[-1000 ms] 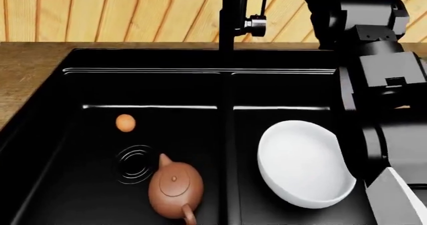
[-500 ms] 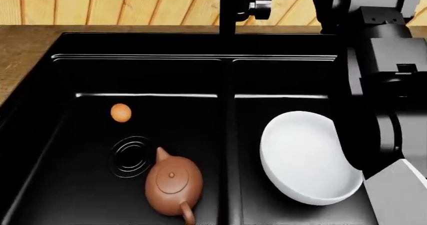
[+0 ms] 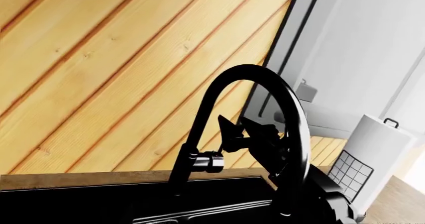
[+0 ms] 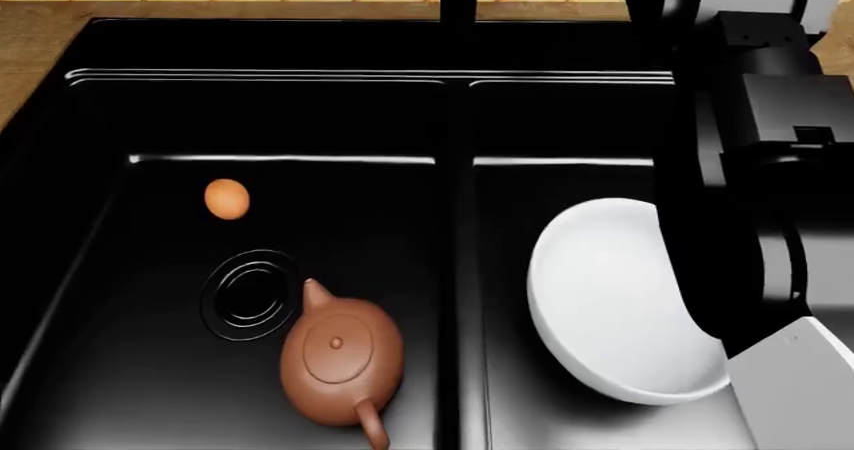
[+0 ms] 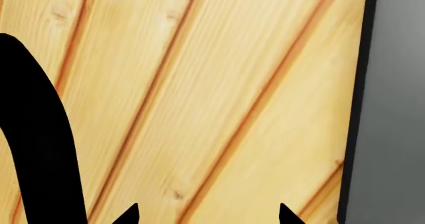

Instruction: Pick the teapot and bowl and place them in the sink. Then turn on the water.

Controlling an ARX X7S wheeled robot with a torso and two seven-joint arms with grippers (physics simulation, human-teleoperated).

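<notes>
The glossy black rectangular double-basin sink [image 4: 454, 120] is filling most of the head view, set into a wooden countertop [image 4: 27, 60] with a pale diagonal-plank wall [image 3: 99, 59] rising behind it. Taking the sink's centre divider as the landmark: the small round terracotta-brown clay teapot [image 4: 340, 363] is sitting upright in the basin left of the divider, close to it, its lid knob facing up, and just beside the ringed round drain [image 4: 250, 294]. A tiny orange egg-shaped ball [image 4: 227, 198] is lying further left of the divider, beyond the drain and apart from the teapot. The large plain white round shallow bowl [image 4: 621, 305] is resting in the basin right of the divider, its right edge partly hidden by the black right arm [image 4: 761, 170].

The tall black arched tap [image 3: 256, 129] is standing behind the divider, in line with it; no stream is showing from it. In the left wrist view a white cabinet [image 3: 371, 50] and a white cylindrical holder [image 3: 375, 154] are standing off to one side of the tap.

The right gripper [image 5: 207, 215] is showing only two dark fingertips [image 5: 127, 215], standing apart, with nothing between them, near the tap's pipe. The left gripper is not appearing in any view.
</notes>
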